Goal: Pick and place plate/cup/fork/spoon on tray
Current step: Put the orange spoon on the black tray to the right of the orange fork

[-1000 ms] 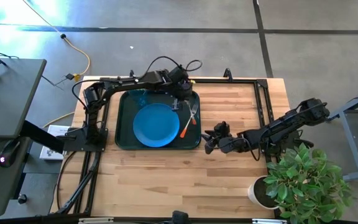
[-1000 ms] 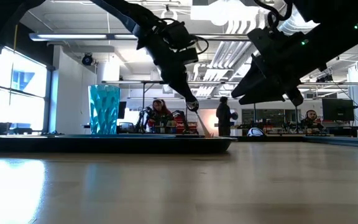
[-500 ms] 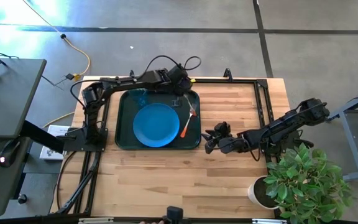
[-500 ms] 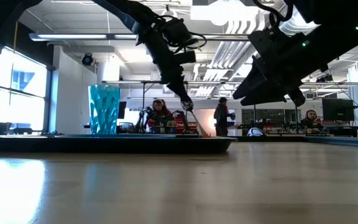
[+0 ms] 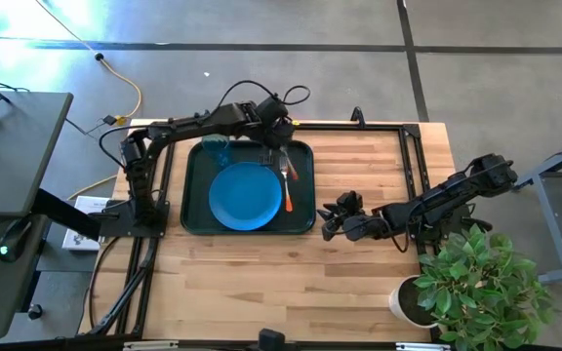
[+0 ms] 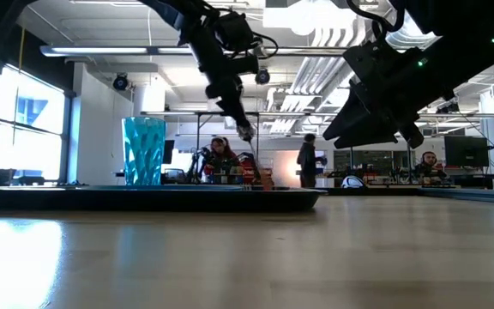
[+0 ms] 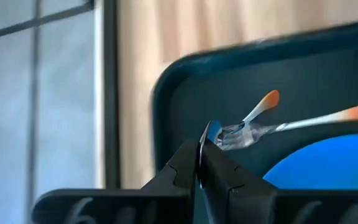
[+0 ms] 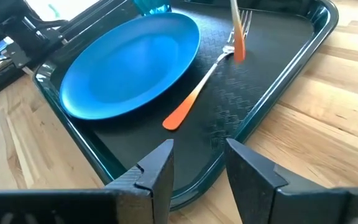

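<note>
tray: we take the big dark green-black rectangular tray, rounded corners, raised rim, fine embossed grain on its floor, as our landmark; it sits on a pale wood-plank table.
plate: flat round bright-blue plate, smooth w/ slight sheen, lies on the tray floor, roughly mid-tray.
cup: small translucent teal-blue tumbler, faceted wall, taller than wide, stands upright in the tray's far corner on the left arm's side.
spoon: slim utensil w/ silver oval bowl and orange handle is held tilted in the left gripper, above the tray's far part.
fork: slim silver-tined utensil w/ short orange handle rests on the tray beside the plate, toward the right arm, its head by the spoon's handle; whether they touch, we can't tell.
left gripper: dark two-finger left gripper hangs over the tray's far edge, above the fork; fingers closed together, holding the spoon.
right gripper: right gripper waits over bare wood just off the tray's near corner; fingers apart, empty.
progress: we judge 3 of the 4 items are on the tray, so placing isn't done yet; the spoon is still to be put down.
</note>
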{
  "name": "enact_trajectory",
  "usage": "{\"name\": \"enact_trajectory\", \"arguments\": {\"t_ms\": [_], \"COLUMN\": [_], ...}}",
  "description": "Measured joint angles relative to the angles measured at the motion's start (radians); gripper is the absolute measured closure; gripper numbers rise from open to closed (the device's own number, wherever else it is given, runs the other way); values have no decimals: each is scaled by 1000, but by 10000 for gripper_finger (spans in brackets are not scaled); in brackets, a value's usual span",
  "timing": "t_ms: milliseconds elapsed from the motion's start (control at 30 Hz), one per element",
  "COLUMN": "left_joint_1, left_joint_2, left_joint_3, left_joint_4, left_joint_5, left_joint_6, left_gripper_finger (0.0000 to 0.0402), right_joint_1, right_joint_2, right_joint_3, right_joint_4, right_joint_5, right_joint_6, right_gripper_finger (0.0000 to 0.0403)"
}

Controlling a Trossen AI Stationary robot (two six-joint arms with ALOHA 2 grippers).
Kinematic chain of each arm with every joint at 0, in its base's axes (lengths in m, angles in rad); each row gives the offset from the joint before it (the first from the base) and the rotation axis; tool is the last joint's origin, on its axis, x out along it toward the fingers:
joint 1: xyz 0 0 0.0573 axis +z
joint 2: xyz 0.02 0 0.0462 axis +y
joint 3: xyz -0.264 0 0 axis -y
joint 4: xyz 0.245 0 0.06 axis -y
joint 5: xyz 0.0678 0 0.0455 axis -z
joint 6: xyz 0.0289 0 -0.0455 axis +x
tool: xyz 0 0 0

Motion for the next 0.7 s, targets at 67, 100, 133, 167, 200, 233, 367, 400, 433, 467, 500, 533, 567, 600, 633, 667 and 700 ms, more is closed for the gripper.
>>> {"name": "enact_trajectory", "arguments": {"t_ms": [67,100,133,167,200,233,367,400,433,467,500,533,567,600,633,667,700], "left_joint_1": [6,6,6,10,14,16,33,39,44,48,54,59,63,67,73,75,78], "left_joint_2": [4,8,17,29,42,59,132,154,176,198,219,239,258,279,296,310,316], "left_joint_3": [0,0,1,1,1,1,1,1,1,2,8,20,35,52,67,87,100], "left_joint_4": [28,50,72,93,108,118,156,158,156,162,155,135,110,84,57,24,6], "left_joint_5": [95,152,212,263,314,352,412,414,415,426,432,443,458,483,509,521,526], "left_joint_6": [-1,-3,-9,-19,-28,-28,7,27,45,60,66,65,63,63,63,66,67], "left_gripper_finger": [398,398,398,398,398,398,398,398,398,398,398,398,398,398,398,398,398], "right_joint_1": [0,0,0,0,0,1,20,24,28,29,30,30,31,33,35,36,36], "right_joint_2": [0,0,0,0,0,0,0,0,0,0,0,0,0,0,0,0,0], "right_joint_3": [0,0,0,0,0,0,0,0,0,0,0,0,0,0,0,0,0], "right_joint_4": [3,4,4,3,4,4,28,39,50,62,70,75,78,78,78,78,78], "right_joint_5": [0,0,0,0,0,-1,-1,1,5,6,5,5,5,6,6,7,10], "right_joint_6": [2,6,12,22,31,40,51,48,42,31,28,27,27,27,26,26,25], "right_gripper_finger": [269,269,269,269,269,269,269,269,269,269,269,269,269,269,269,269,269]}}
